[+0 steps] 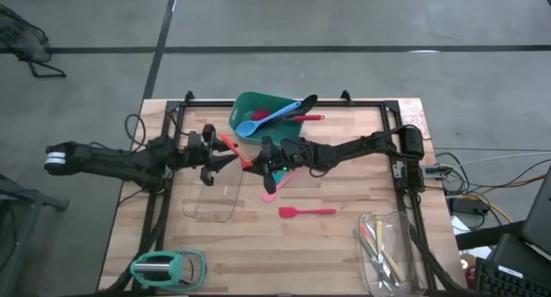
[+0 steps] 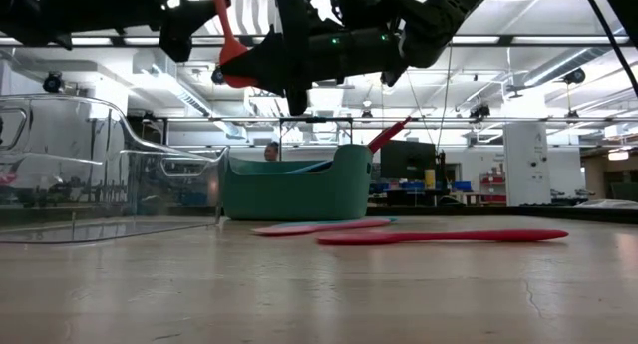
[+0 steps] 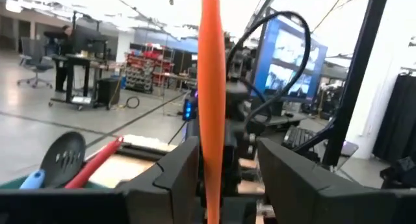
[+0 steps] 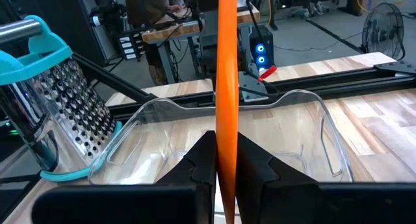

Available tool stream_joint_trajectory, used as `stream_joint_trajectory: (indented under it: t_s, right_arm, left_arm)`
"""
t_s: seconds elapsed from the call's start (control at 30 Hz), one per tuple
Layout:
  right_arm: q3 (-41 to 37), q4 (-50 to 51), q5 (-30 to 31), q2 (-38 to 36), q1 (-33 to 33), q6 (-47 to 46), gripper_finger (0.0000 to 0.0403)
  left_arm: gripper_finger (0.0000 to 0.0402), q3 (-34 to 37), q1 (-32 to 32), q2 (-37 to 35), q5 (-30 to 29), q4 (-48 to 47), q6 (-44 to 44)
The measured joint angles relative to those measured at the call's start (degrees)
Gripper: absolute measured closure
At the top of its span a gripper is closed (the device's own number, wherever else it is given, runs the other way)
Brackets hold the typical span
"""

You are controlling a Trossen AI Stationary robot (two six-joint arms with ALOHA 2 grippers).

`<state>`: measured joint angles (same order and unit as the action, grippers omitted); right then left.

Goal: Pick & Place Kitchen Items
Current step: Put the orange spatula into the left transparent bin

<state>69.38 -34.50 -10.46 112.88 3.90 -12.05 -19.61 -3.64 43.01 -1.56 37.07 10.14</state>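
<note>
A: How are the two arms sitting in the high view?

B: Both are stretching level across the wooden bench (image 1: pixel 336 237) and meeting just left of centre. The left arm is reaching in from the left edge of the frame, the right arm from the right rail, and the left hand (image 1: pixel 222 156) and right hand (image 1: pixel 258 157) are facing each other around a slim orange plastic utensil (image 1: pixel 233 148).

A: Who is gripping it?

B: The right hand (image 4: pixel 226 165) is pinching the orange utensil (image 4: pixel 227 87) tight, fingers pressed against it in the right wrist view. The left hand (image 3: pixel 224 175) is standing parted, with the utensil (image 3: pixel 212 87) running up between its fingers and a gap on each side.

A: Is it resting on anything?

B: No, it is hanging above the bench; in the low view its red-orange end (image 2: pixel 231 53) is showing at the upper left, high up with the arms.

A: And below it?

B: A clear glass tray (image 1: pixel 211 202) is lying just under the left hand. A green plastic tub (image 1: pixel 250 108) at upper centre is holding a blue spoon (image 1: pixel 267 120) and a long black slotted spoon (image 1: pixel 303 103). A red spatula (image 1: pixel 306 212) is lying flat below centre, and a pink spatula (image 1: pixel 274 187) is lying under the right arm.
</note>
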Motion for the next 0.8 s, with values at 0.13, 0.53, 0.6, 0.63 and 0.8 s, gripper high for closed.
stream_joint_trajectory:
  t_s: [0.13,0.53,0.6,0.63,0.8]
  right_arm:
    - [0.0,0.0,-0.1,0.0,0.0,0.0,0.0375]
    - [0.0,0.0,-0.5,0.0,-0.1,0.5,0.0373]
    - [0.0,0.0,-0.5,0.0,-0.1,0.5,0.037]
    - [0.0,0.0,-0.5,0.0,-0.1,0.5,0.0367]
    - [0.0,1.9,-1.9,-0.2,-0.1,0.5,0.0344]
  left_arm:
    - [0.024,-0.2,0.0,0.2,0.0,-0.3,1.9]
    - [0.0376,0.0,0.0,0.0,-0.3,-0.3,3.6]
    - [0.0376,0.0,0.0,0.0,-0.2,-0.4,4.4]
    - [0.0376,0.0,0.0,-0.1,-0.3,-0.4,4.9]
    - [0.0364,-0.8,0.0,-1.3,-0.3,-5.3,10.8]
